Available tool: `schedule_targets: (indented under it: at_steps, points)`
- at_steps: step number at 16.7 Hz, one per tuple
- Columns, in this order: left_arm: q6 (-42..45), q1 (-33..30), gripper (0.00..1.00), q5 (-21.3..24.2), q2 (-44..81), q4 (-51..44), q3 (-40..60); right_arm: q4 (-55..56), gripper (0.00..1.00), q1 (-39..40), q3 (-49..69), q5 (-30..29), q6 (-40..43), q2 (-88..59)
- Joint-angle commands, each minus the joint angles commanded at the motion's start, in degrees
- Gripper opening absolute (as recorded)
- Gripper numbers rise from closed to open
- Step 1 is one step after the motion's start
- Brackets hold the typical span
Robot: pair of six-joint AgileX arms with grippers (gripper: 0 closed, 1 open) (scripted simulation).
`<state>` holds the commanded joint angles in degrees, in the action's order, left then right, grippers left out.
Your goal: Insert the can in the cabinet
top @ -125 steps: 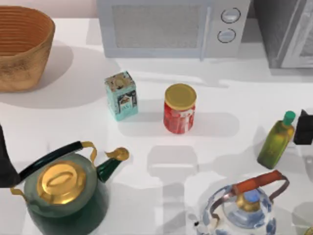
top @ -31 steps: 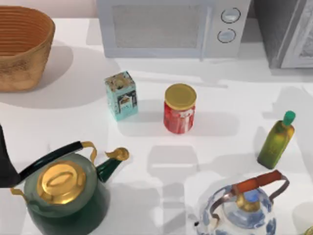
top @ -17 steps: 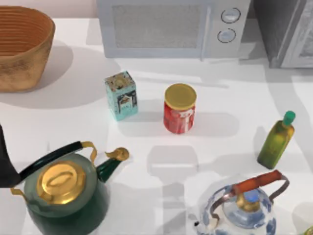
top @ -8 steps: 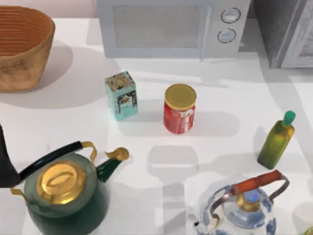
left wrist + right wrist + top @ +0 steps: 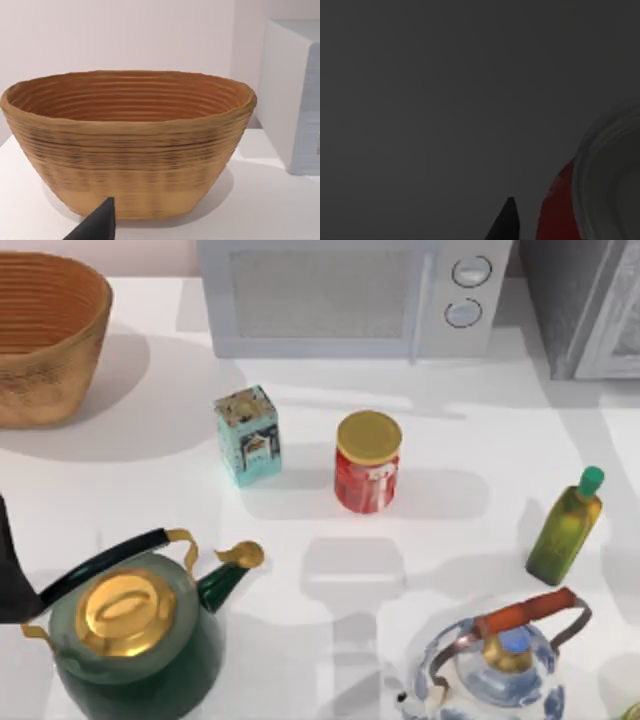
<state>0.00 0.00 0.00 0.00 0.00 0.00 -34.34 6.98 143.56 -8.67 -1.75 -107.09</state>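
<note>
The can (image 5: 554, 210) appears in the right wrist view as a red side under a pale grey rim, very close to the camera. My right gripper (image 5: 545, 227) is shut on it, and one dark fingertip (image 5: 507, 220) shows beside it. A plain dark grey surface of the cabinet lies behind them. In the top view the cabinet (image 5: 575, 300) stands at the far right corner of the table. My left arm (image 5: 10, 570) is parked at the left edge, with one dark fingertip (image 5: 97, 225) in front of the basket.
A white microwave (image 5: 350, 295) stands at the back and a woven basket (image 5: 50, 335) at the far left. A teal tin (image 5: 248, 435), a red jar with a gold lid (image 5: 367, 462), a green bottle (image 5: 565, 527), a green kettle (image 5: 130, 630) and a blue-white kettle (image 5: 495, 665) crowd the table.
The right gripper, seen at the table's right edge 7.5 s ago, has left the top view, and its shadow has drifted toward the cabinet. The things on the table have not moved.
</note>
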Motion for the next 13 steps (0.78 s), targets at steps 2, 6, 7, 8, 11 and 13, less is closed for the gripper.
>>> schedule_targets:
  at_steps: [2, 6, 7, 8, 11, 13]
  points:
    - [0.0, 0.0, 1.0, 0.0, 0.0, 0.0, 0.0, -1.7, 0.0, -0.58, 6.66, 0.56, 0.13, -4.94]
    - [0.0, 0.0, 1.0, 0.0, 0.0, 0.0, 0.0, -4.27, 0.0, -1.38, 14.32, 1.51, 0.73, -11.85]
    - [0.0, 0.0, 1.0, 0.0, 0.0, 0.0, 0.0, -4.53, 0.0, -1.45, 14.87, 1.59, 0.78, -12.45]
    - [0.0, 0.0, 1.0, 0.0, 0.0, 0.0, 0.0, -4.56, 0.0, -1.46, 14.92, 1.6, 0.78, -12.51]
    - [0.0, 0.0, 1.0, 0.0, 0.0, 0.0, 0.0, -4.56, 0.0, -1.46, 14.92, 1.6, 0.78, -12.51]
    - [0.0, 0.0, 1.0, 0.0, 0.0, 0.0, 0.0, -4.56, 0.15, -1.46, 14.92, 1.6, 0.78, -12.51]
